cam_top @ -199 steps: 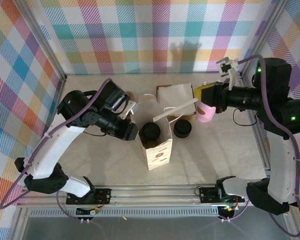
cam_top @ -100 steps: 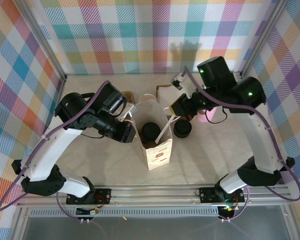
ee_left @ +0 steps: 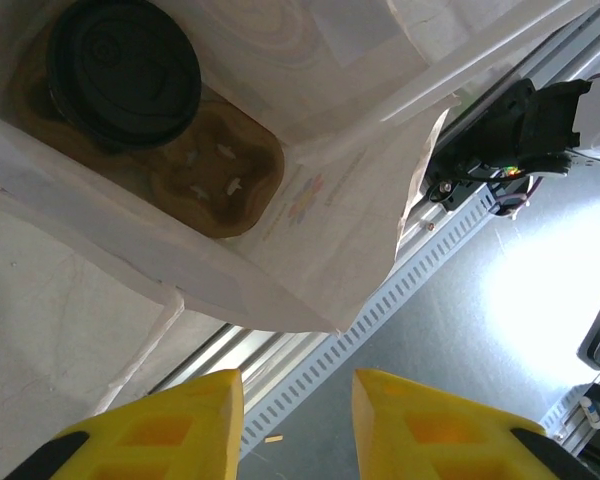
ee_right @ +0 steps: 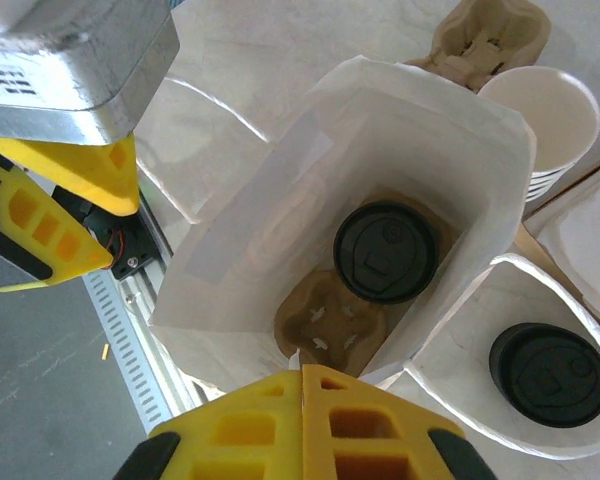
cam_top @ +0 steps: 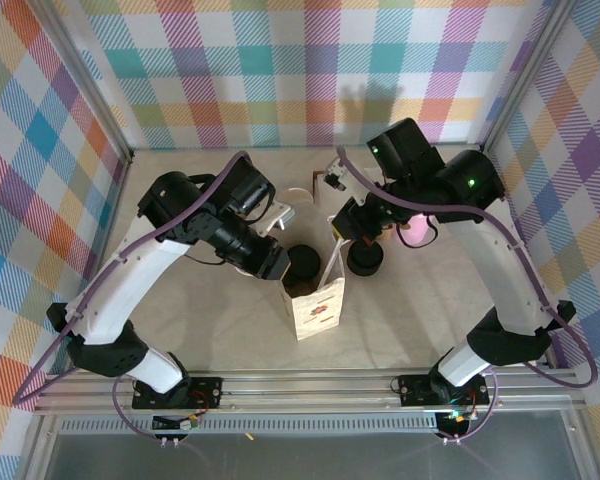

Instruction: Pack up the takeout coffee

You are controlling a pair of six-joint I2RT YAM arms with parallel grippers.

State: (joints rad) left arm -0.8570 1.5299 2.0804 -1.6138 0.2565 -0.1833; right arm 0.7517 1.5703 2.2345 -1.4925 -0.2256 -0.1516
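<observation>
Takeout coffee (ee_right: 385, 250) is already in, lidded, seated in the brown carrier (ee_right: 325, 320) at the bottom of the paper bag (ee_right: 240, 250), straight below the right hand (ee_right: 302, 378). Right hand is clenched; can't tell if it pinches anything. Left hand (ee_left: 295, 385) is released, nothing between its fingers, bag rim just ahead. Likely best: keep the bag upright, back both hands off the rim slowly, no snagging

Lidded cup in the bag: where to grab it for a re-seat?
Takeout coffee: grip the lid rim from straight above. It stands upright in the carrier, and the bag walls close off its sides.
</observation>
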